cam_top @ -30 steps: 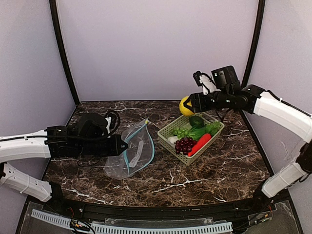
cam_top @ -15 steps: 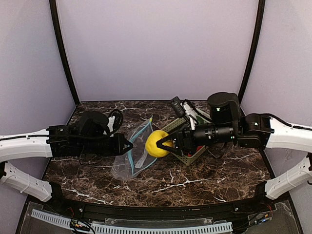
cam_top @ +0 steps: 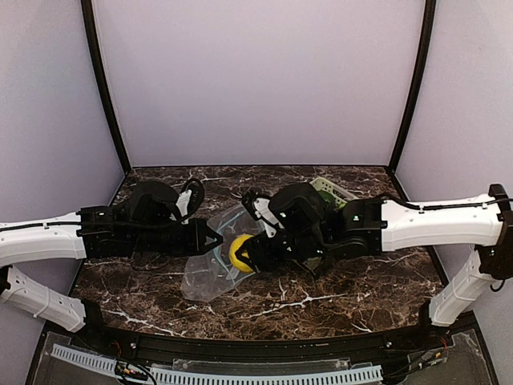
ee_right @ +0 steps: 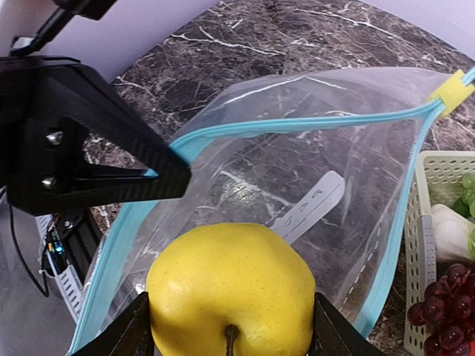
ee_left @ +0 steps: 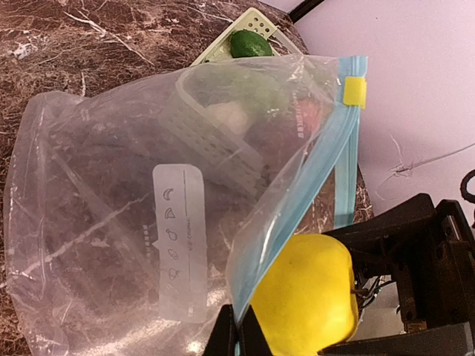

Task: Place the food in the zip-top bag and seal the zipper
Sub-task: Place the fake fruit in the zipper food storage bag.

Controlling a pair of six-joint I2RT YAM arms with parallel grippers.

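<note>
The clear zip-top bag (cam_top: 207, 269) lies on the marble table with its mouth facing right. My left gripper (cam_top: 212, 239) is shut on the upper lip of the bag's teal-blue zipper (ee_left: 326, 170), holding the mouth open; its fingertips (ee_left: 223, 340) pinch the strip. My right gripper (cam_top: 244, 253) is shut on the yellow fruit (cam_top: 238, 251) and holds it at the bag's mouth, level with the zipper lip. In the right wrist view the fruit (ee_right: 230, 289) sits between the fingers (ee_right: 137, 330), with the open bag (ee_right: 312, 170) just ahead. The bag's white label (ee_left: 178, 245) shows.
The pale green basket (cam_top: 330, 188) stands behind my right arm, mostly hidden. The right wrist view shows its rim (ee_right: 438, 167), the purple grapes (ee_right: 439, 326) and the white bulb (ee_right: 449, 228). A green piece (ee_left: 251, 43) shows in the left wrist view. A yellow slider (ee_right: 454, 87) sits at the zipper's far end.
My right arm has carried the yellow fruit from above the basket, left and down, to the bag's mouth. My left gripper kept its hold on the bag's edge.
</note>
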